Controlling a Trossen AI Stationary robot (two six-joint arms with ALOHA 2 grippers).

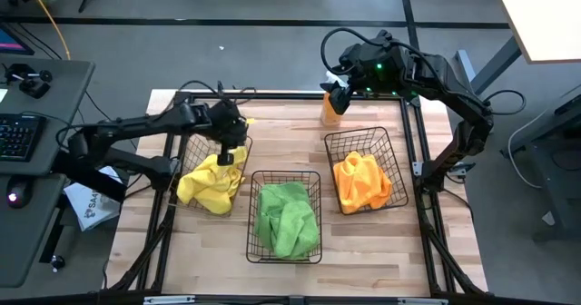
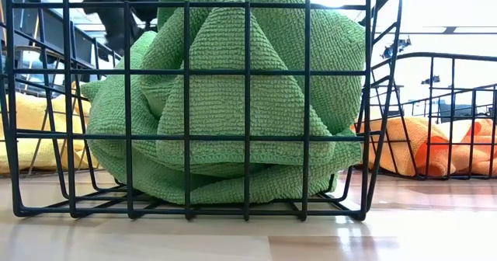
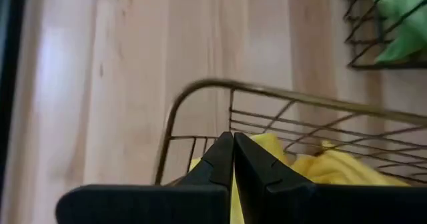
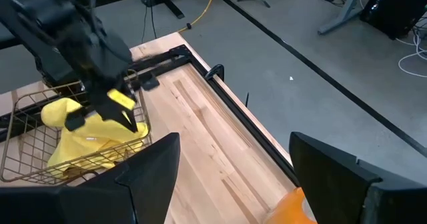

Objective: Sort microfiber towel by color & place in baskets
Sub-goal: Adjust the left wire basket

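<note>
1. A crumpled bright yellow microfiber towel lies heaped in the left brass-coloured wire-mesh basket, spilling over its near rim toward the front of the tabletop.
2. A bunched lime green microfiber towel fills the middle black wire-mesh basket, which stands closest to the front edge; in the low view it bulges against the grid wall.
3. A folded-over orange microfiber towel sits in the right black wire-mesh basket.
4. The left pincer hangs over the far part of the left basket, just above the yellow towel; in the left wrist view its two dark fingers are pressed together with nothing between them.
5. The right pincer is raised over the far edge of the tabletop, beyond the right basket; its fingers stand wide apart and hold nothing.
6. An orange spray bottle stands on the far edge, directly beneath the right pincer.
7. All three baskets rest on a light wooden tabletop bordered by a black metal frame.
</note>
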